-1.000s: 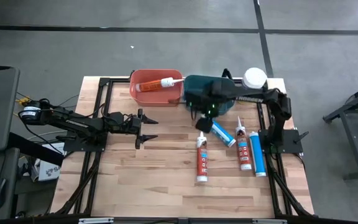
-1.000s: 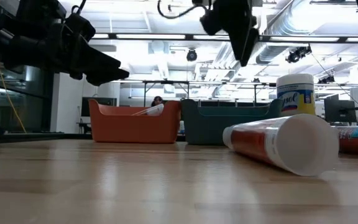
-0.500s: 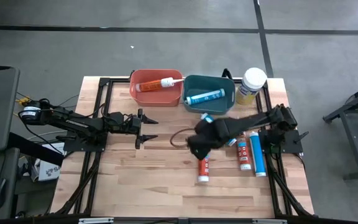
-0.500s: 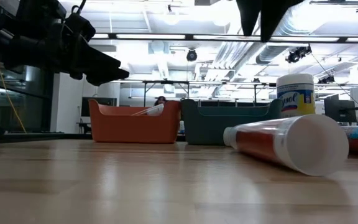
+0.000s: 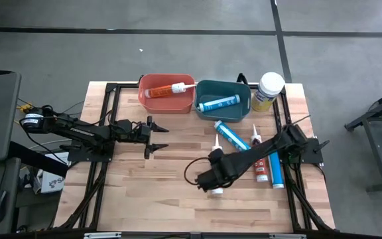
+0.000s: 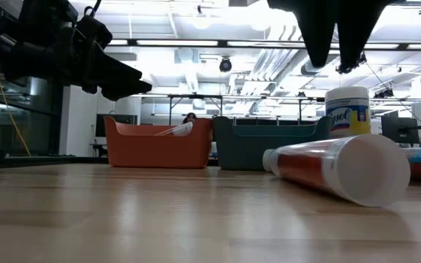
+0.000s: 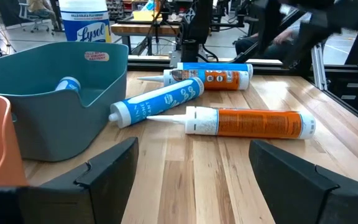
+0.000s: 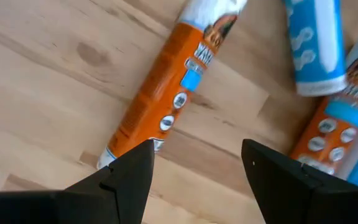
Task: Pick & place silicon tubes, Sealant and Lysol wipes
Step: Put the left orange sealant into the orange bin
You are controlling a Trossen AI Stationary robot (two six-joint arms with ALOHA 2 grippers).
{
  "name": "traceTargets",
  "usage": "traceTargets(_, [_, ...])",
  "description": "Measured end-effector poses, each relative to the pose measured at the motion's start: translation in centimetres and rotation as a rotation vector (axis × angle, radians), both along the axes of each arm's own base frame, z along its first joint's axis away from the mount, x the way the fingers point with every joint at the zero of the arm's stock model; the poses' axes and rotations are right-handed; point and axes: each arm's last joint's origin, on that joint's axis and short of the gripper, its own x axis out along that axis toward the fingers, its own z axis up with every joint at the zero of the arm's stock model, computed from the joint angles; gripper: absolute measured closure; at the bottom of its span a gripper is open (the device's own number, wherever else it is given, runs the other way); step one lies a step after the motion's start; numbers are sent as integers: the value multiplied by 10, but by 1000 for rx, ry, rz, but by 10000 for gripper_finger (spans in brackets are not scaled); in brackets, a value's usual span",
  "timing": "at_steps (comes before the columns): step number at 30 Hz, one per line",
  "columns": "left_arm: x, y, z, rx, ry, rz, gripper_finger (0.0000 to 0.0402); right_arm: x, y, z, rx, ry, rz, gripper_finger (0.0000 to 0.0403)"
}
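A big orange tube (image 6: 335, 169) lies on the wooden table (image 6: 123, 219) at about 3 o'clock, its round white end facing us. Behind it stands the Lysol wipes (image 6: 348, 111) can. An orange bin (image 6: 156, 143) and a dark teal bin (image 6: 269, 143) sit side by side in the middle. The left gripper (image 6: 115, 77) hangs at 10 o'clock. The right gripper (image 6: 338, 36) hangs at 1 o'clock.

Bright, even light comes from ceiling lamps (image 6: 196, 42) seen in the low view, and it makes a soft shine on the wooden table (image 6: 159, 212) with only weak shadows. The right gripper (image 8: 194, 163) has its fingers apart, and the orange tube (image 8: 166, 93) beyond them looks slightly blurred. In the low view both arms are dark shapes against the bright room.
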Motion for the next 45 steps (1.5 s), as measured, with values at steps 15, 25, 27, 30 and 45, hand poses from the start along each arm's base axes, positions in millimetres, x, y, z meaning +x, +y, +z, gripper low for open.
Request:
traceTargets(15, [0,0,0,0,3,0,103,21,27,-46,-21,-62,-106,164])
traceTargets(25, [0,0,-1,0,8,0,103,25,27,-53,20,-44,-114,139])
traceTargets(27, [0,0,-1,0,8,0,103,26,25,-53,27,-34,-120,127])
traceTargets(30, [0,0,-1,0,8,0,103,28,21,-53,29,-34,-133,108])
traceTargets(45, [0,0,-1,0,8,0,103,40,-13,-53,85,4,-340,74])
